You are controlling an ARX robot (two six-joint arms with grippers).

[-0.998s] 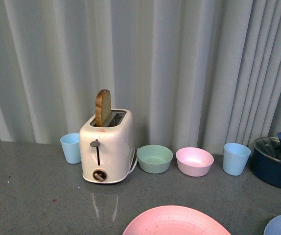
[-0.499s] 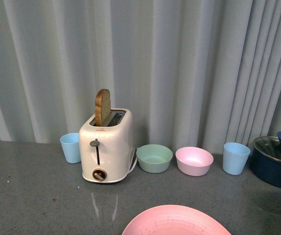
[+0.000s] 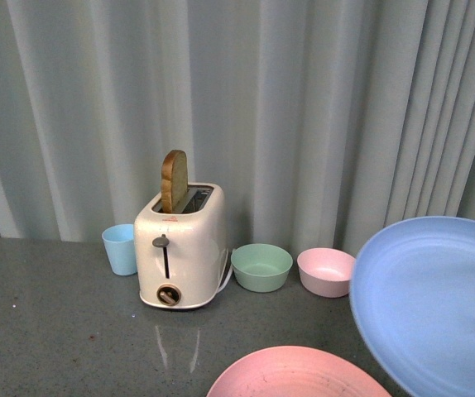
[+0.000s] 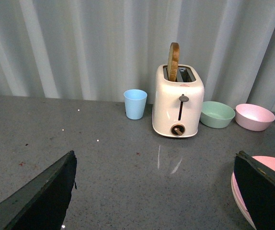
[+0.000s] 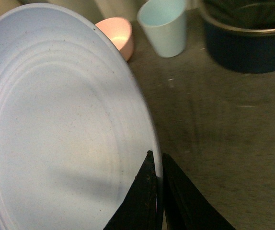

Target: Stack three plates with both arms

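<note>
Holds left gripper spread and empty, near pink plate lying on the counter. Pinches light blue plate by its rim in right gripper, tilted, aloft. Risks a slip from that thin edge hold, or a knock against pink bowl behind

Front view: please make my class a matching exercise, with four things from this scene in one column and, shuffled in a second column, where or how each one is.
Things
1. light blue plate
2. pink plate
3. toaster
4. green bowl

Places or states
A. has a slice of bread standing in its slot
B. pinched at the rim by the right gripper, tilted in the air
C. stands between the toaster and the pink bowl
D. lies flat, nearest the camera

Pairs: 1-B, 2-D, 3-A, 4-C
</note>
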